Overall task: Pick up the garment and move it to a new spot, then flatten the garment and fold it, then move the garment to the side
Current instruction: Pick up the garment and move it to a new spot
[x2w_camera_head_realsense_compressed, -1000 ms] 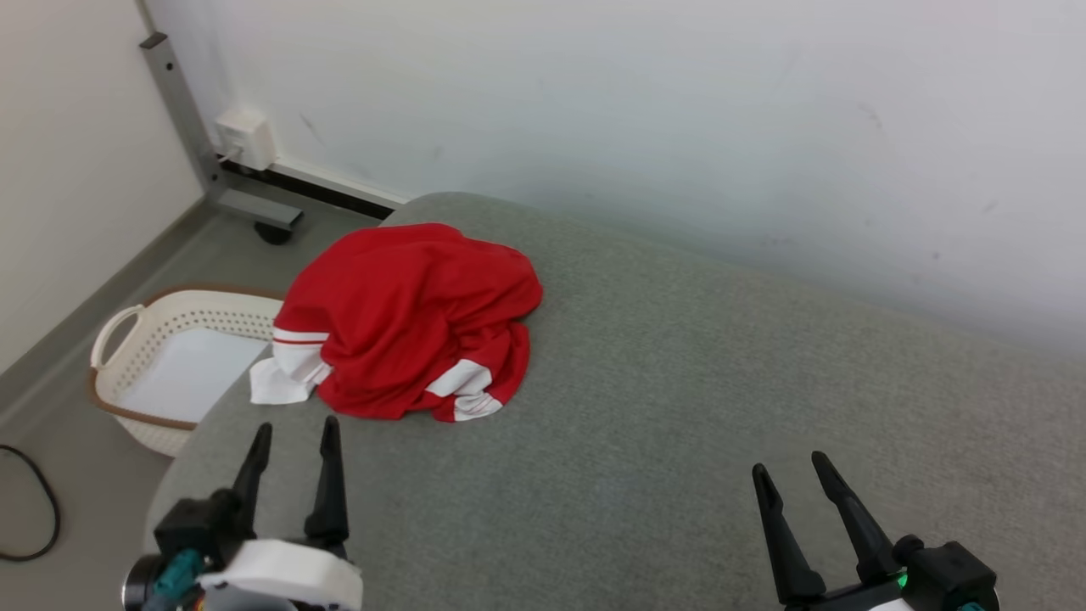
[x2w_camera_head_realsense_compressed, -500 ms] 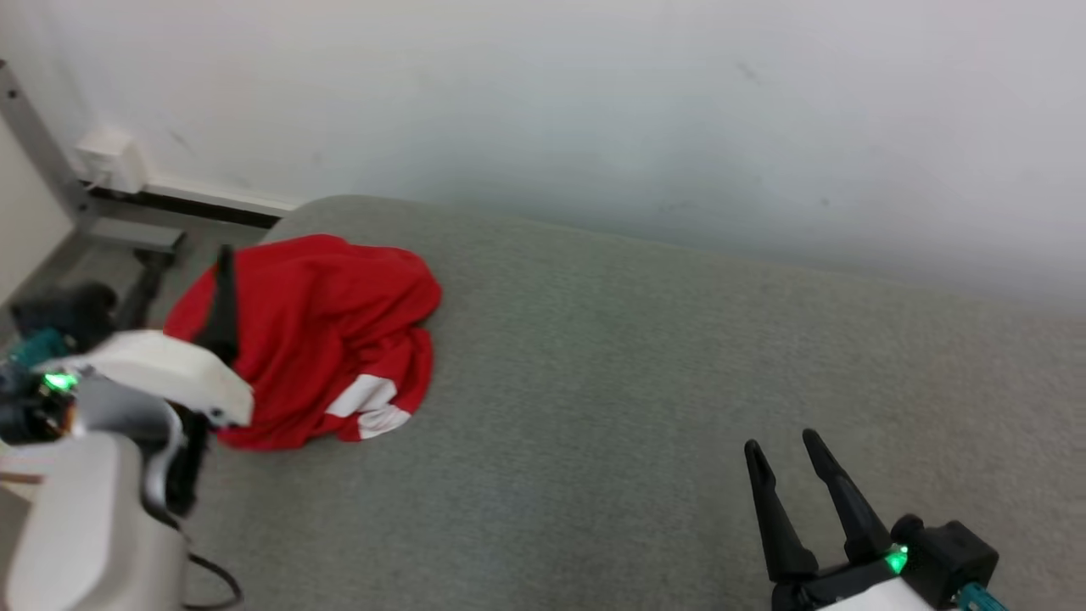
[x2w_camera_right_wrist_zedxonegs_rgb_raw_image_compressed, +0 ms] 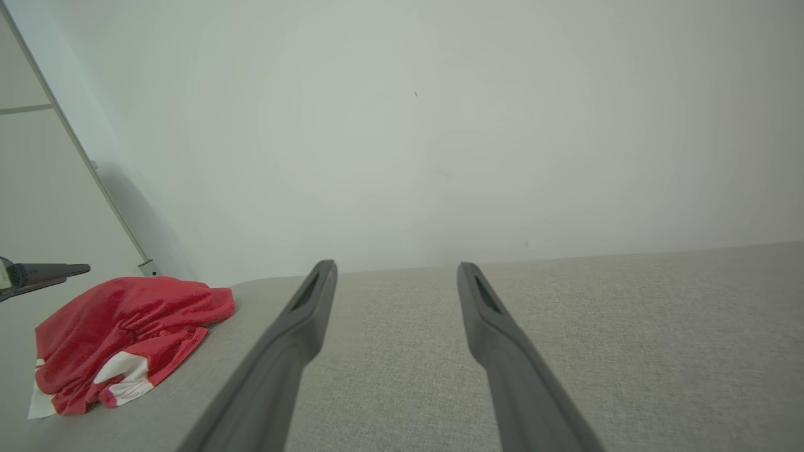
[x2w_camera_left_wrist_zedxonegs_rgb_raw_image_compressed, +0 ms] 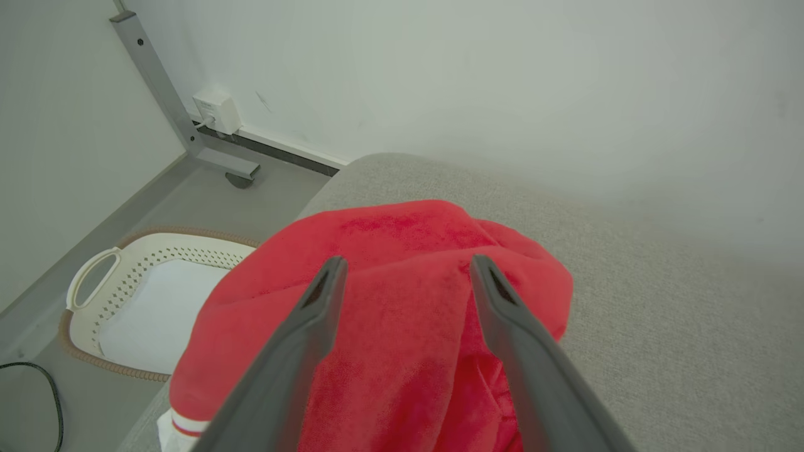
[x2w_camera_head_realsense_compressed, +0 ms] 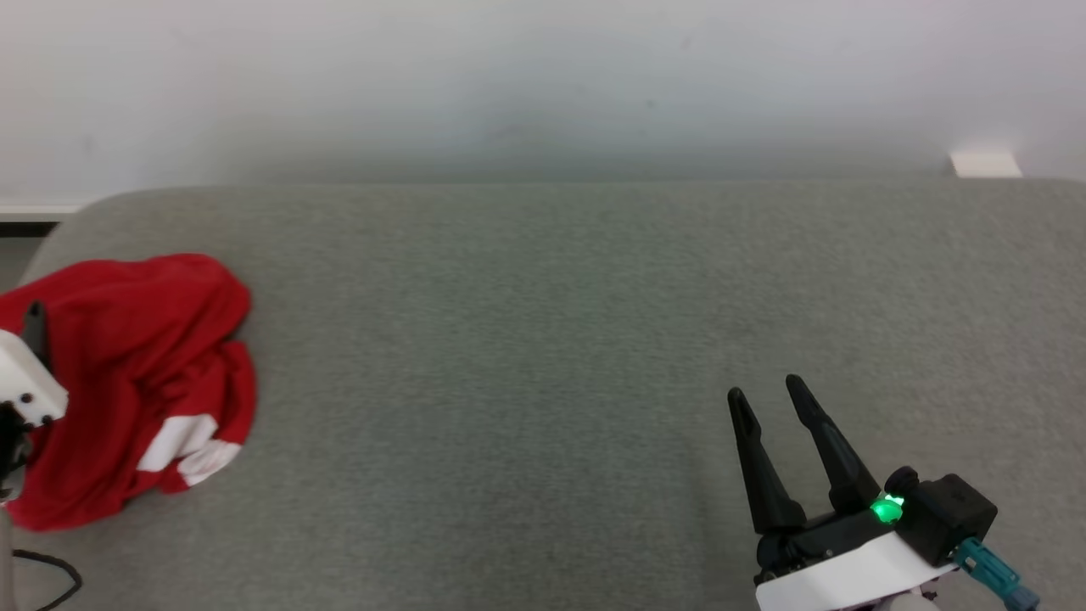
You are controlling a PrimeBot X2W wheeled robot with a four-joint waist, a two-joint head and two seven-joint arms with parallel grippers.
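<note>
A crumpled red garment (x2w_camera_head_realsense_compressed: 144, 373) with white trim lies in a heap at the left end of the grey cushioned surface (x2w_camera_head_realsense_compressed: 543, 339). In the left wrist view the garment (x2w_camera_left_wrist_zedxonegs_rgb_raw_image_compressed: 402, 326) sits right under my left gripper (x2w_camera_left_wrist_zedxonegs_rgb_raw_image_compressed: 405, 267), whose two fingers stand apart above the cloth with nothing between them. Only one dark fingertip (x2w_camera_head_realsense_compressed: 34, 327) and the white wrist show at the head view's left edge. My right gripper (x2w_camera_head_realsense_compressed: 764, 395) hovers open over bare cushion at the lower right, far from the garment (x2w_camera_right_wrist_zedxonegs_rgb_raw_image_compressed: 125, 333).
A white perforated laundry basket (x2w_camera_left_wrist_zedxonegs_rgb_raw_image_compressed: 113, 301) sits on the floor left of the cushion, beside a grey metal leg (x2w_camera_left_wrist_zedxonegs_rgb_raw_image_compressed: 163, 94) and a wall socket (x2w_camera_left_wrist_zedxonegs_rgb_raw_image_compressed: 217, 113). A black cable (x2w_camera_left_wrist_zedxonegs_rgb_raw_image_compressed: 38, 389) lies on the floor. A pale wall runs behind the cushion.
The head camera has swung right, so the garment now sits at the picture's left edge. My left arm has moved from the lower left to above the garment. The right gripper has also moved.
</note>
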